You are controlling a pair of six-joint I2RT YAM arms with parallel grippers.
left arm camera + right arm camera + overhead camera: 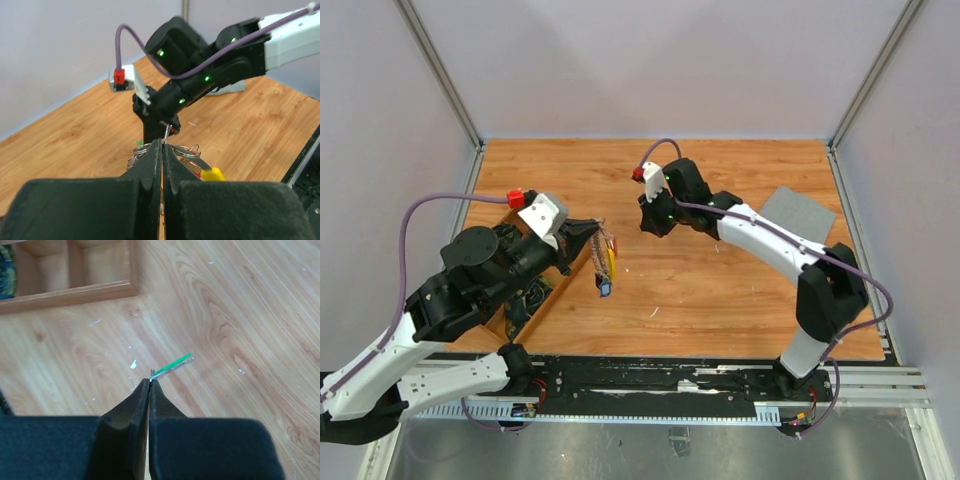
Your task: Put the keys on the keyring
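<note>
**A:** What is being shown from above?

**B:** The keyring [605, 258], with several keys hanging from it, is being dangled over the counter [720, 290] by the left gripper [590, 232]. The right gripper [653, 225] is being held near, not touching it.

**A:** And at the left wrist?

**B:** The ring's wire [187, 149] is being pinched between jaws pressed together.

**A:** The right wrist?

**B:** A green-headed key [172, 363] is being pinched at the tips of the closed jaws. It is judged to be waiting to be threaded on.
</note>
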